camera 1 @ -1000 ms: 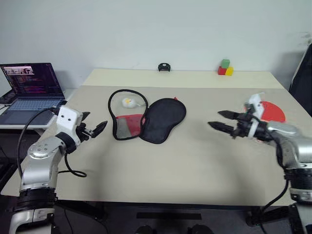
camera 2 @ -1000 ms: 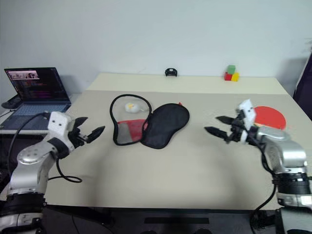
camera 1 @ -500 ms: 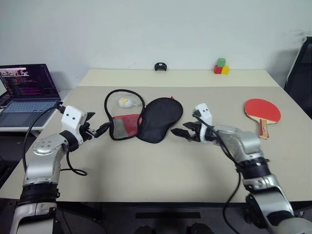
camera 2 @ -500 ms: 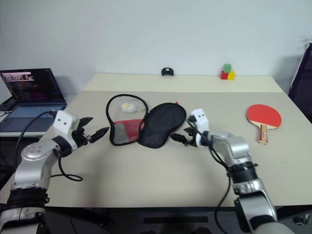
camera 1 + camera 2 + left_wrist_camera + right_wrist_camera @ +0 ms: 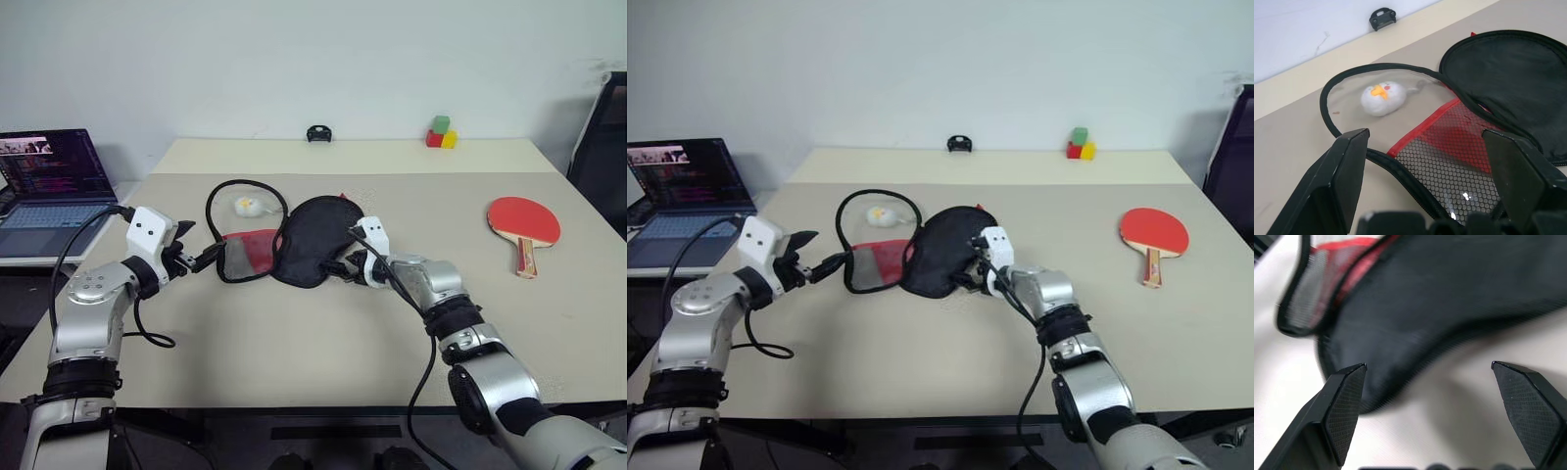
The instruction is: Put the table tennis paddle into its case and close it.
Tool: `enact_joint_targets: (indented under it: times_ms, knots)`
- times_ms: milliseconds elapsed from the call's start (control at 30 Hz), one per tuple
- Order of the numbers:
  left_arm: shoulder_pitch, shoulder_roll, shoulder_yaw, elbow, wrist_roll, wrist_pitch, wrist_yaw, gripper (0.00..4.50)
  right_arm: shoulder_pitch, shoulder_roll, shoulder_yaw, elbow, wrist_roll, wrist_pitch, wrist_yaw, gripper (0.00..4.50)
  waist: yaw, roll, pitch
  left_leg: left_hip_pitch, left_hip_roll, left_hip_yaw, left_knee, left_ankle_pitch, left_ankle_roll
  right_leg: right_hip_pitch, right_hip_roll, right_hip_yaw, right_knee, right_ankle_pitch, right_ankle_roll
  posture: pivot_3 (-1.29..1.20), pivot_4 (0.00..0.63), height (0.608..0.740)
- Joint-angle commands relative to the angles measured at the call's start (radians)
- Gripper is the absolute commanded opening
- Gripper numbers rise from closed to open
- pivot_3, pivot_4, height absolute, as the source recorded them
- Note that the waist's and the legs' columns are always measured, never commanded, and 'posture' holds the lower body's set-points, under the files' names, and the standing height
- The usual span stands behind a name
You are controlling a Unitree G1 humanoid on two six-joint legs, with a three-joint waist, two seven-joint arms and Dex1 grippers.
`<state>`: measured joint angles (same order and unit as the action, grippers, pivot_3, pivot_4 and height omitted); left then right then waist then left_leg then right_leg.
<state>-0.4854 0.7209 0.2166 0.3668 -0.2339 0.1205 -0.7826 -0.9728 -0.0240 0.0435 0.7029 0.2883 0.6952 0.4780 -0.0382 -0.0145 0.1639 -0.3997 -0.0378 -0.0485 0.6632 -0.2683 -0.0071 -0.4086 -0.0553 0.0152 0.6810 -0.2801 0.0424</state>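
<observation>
Right gripper [image 5: 345, 266]: fingers spread wide, holding nothing, tips at the near right edge of the case's black flap; whether they touch the cloth cannot be told.

Left gripper [image 5: 204, 257]: fingers apart, empty, level, just beside the left edge of the case by the mesh pocket.

Case [image 5: 315, 238]: lying unzipped and spread flat on the table, left of centre. Right half shows black lining; left half shows a black zipper loop, a red panel and a mesh pocket [image 5: 1449, 159].

Small white toy [image 5: 1382, 97]: round, orange mark on top, lying on the table inside the zipper loop, at the far left part of the case.

Paddle [image 5: 524, 221]: red face up, on the table far to the right, handle pointing toward the near edge, well apart from the case and both grippers.

Table [image 5: 294, 333]: pale beige top.

Laptop [image 5: 49, 171]: open, screen lit, left of the table.

Blocks [image 5: 440, 132]: green, red and yellow, at the far edge, right of centre.

Black clip-like object [image 5: 318, 133]: at the far edge, near the middle.
</observation>
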Motion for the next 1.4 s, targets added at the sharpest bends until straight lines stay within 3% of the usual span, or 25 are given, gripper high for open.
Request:
enact_joint_targets:
  times_ms: [33, 233, 333, 700, 933, 1400]
  knots:
    - [-0.022, 0.021, 0.005, -0.011, 0.003, -0.018, -0.007, 4.01, -0.053, 0.035, -0.008, 0.033, -0.007, -0.051, 0.016, 4.48, -0.003, 0.0, 0.0, 0.0, 0.0, 0.0, 0.0, 0.0, 0.0, 0.0, 0.0, 0.0, 0.0, 0.0, 0.0, 0.0, 0.15, 0.74]
    - [-0.017, 0.022, 0.005, -0.019, 0.003, -0.015, -0.003, 4.01, -0.072, 0.096, 0.015, 0.102, -0.05, -0.106, 0.02, 4.48, -0.005, -0.001, 0.0, 0.0, 0.0, 0.0, 0.0, 0.0, 0.0, 0.0, 0.0, 0.0, 0.0, 0.0, 0.0, 0.0, 0.15, 0.74]
    - [-0.007, 0.024, 0.01, -0.025, 0.001, -0.017, -0.001, 4.01, -0.07, 0.103, 0.006, 0.116, -0.062, -0.124, -0.001, 3.87, -0.005, -0.001, 0.0, 0.0, 0.0, 0.0, 0.0, 0.0, -0.001, 0.0, 0.0, 0.0, 0.0, 0.0, 0.0, 0.0, 0.15, 0.74]
    - [-0.01, 0.011, -0.012, -0.024, 0.014, -0.024, -0.003, 4.01, -0.053, 0.089, -0.077, 0.108, -0.038, -0.049, -0.055, 0.01, -0.006, -0.001, 0.0, 0.0, 0.0, 0.0, -0.001, 0.0, -0.001, -0.001, 0.0, 0.0, 0.0, 0.0, 0.0, 0.0, 0.15, 0.74]
    - [-0.052, -0.025, -0.054, -0.042, 0.017, -0.011, -0.012, 4.01, -0.034, 0.021, -0.138, 0.026, 0.009, 0.074, -0.056, 0.01, -0.004, -0.001, 0.0, -0.001, 0.0, 0.0, -0.001, 0.0, -0.001, -0.001, 0.0, 0.0, 0.0, 0.0, 0.0, 0.0, 0.15, 0.74]
    - [-0.126, -0.137, -0.163, -0.116, 0.012, 0.022, -0.026, 4.01, 0.095, -0.327, -0.066, -0.204, 0.003, 0.318, 0.106, 0.01, 0.005, -0.001, 0.0, -0.001, 0.0, 0.0, 0.0, 0.0, 0.0, 0.0, 0.0, 0.0, 0.0, 0.0, 0.0, 0.0, 0.15, 0.74]
